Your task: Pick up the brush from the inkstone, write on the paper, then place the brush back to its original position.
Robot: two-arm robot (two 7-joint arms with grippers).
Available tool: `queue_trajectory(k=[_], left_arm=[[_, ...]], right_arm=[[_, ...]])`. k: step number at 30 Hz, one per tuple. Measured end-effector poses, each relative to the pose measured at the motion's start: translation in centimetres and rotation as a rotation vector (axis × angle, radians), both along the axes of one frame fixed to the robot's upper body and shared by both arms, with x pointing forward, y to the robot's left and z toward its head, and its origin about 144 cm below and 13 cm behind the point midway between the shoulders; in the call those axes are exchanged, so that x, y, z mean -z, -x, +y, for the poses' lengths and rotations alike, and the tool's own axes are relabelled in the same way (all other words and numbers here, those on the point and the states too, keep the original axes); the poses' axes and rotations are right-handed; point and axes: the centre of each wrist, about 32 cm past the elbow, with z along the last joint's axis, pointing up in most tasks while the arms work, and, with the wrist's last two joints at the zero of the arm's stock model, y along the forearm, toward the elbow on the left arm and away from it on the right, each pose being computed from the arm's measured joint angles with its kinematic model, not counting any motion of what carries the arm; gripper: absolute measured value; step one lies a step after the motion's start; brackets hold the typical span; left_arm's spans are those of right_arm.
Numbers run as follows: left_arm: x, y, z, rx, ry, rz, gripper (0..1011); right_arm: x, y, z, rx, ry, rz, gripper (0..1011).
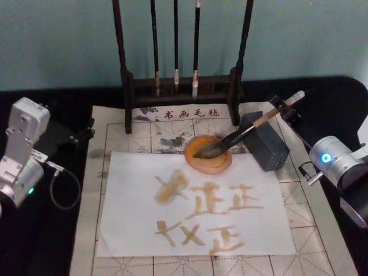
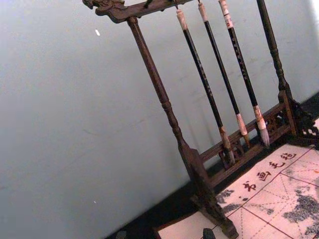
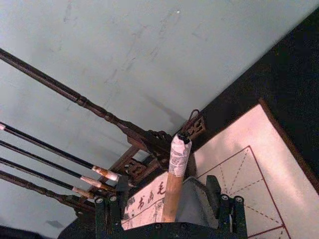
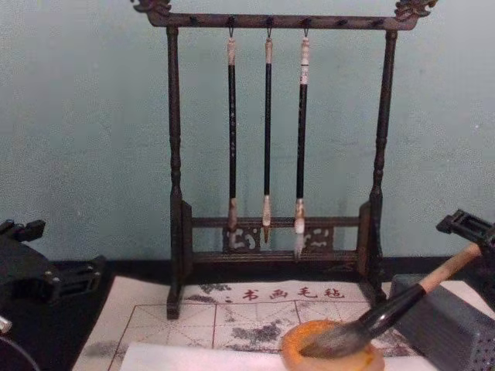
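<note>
Paper (image 1: pixel 132 230), marked with amber strokes (image 1: pixel 224 198), is lying nearest on the gridded mat (image 1: pixel 322 241). Behind it the brush (image 1: pixel 244 133) is resting with its bristles in the inkstone (image 1: pixel 210 167), its handle leaning over a grey block (image 1: pixel 270 149). The right gripper (image 3: pixel 168 199) is straddling the handle's taped end, jaws apart and not touching it. The left gripper (image 1: pixel 80 135) is sitting at the mat's left edge, its jaws open.

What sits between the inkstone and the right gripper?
The grey perforated block; the brush leans across it from the inkstone up to the right gripper. Head view shows it.
</note>
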Motion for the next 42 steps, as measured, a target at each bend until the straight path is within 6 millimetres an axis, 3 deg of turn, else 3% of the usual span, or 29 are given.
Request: queue_trajectory(k=[31, 42], left_arm=[[0.00, 0.00, 0.00, 0.000, 0.000, 0.000, 1001], [0.00, 0.00, 0.00, 0.000, 0.000, 0.000, 1001]], right_arm=[[-0.15, -0.78, 0.53, 0.024, -0.010, 0.007, 997], [-0.16, -0.76, 0.53, 0.023, -0.011, 0.007, 755]])
